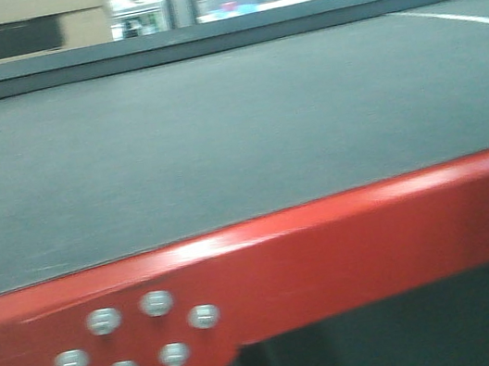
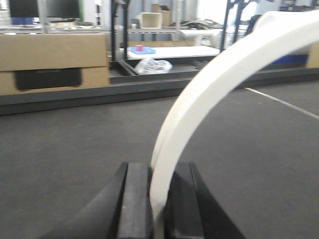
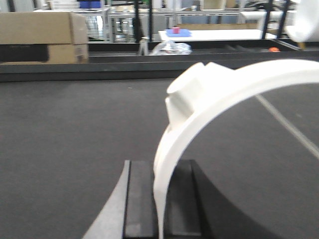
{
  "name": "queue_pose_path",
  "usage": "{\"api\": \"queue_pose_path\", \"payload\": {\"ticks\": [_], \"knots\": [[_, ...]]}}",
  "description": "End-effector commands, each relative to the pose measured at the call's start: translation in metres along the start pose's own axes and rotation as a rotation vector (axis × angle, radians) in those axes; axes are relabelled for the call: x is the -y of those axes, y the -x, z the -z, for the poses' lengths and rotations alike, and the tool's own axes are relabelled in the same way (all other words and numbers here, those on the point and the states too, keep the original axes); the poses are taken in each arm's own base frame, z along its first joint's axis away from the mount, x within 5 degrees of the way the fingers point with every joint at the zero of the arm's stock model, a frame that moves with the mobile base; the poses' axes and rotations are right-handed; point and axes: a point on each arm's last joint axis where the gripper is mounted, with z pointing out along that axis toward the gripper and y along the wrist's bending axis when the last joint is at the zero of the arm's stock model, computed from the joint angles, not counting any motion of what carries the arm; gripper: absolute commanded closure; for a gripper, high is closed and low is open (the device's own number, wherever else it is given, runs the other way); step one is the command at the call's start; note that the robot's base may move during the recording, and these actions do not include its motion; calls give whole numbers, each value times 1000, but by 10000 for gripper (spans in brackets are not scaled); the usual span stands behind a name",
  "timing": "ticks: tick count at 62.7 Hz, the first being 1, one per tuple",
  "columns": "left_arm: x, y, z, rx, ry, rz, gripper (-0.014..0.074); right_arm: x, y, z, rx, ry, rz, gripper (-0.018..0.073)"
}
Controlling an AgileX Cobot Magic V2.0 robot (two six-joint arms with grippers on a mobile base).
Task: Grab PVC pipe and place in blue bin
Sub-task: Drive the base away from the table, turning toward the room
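My left tool (image 2: 157,199) and right tool (image 3: 158,199) are matte black, and the PVC pipe (image 2: 209,89) is plain white. The table (image 1: 217,131) is dark grey with one thin white stripe (image 2: 284,102). Its frame (image 1: 376,236) is glossy red, dotted with silver bolts (image 1: 157,303).

Warehouse workshop, cardboard boxes (image 2: 54,59), metal racks (image 3: 136,22), red steel bench (image 1: 348,241)

Even indoor light; front view motion-blurred; glare streak along red rail (image 1: 370,204); wrist foregrounds soft.
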Motion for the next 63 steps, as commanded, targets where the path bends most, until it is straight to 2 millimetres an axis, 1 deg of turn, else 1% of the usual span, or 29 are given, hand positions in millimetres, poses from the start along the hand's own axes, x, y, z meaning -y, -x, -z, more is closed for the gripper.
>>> {"api": "queue_pose_path", "payload": {"ticks": [1,63], "knots": [[1,3,1,31,-6,10,708,0,1,1,19,-1,15,721],[1,3,1,31,-6,10,708,0,1,1,19,-1,15,721]]}}
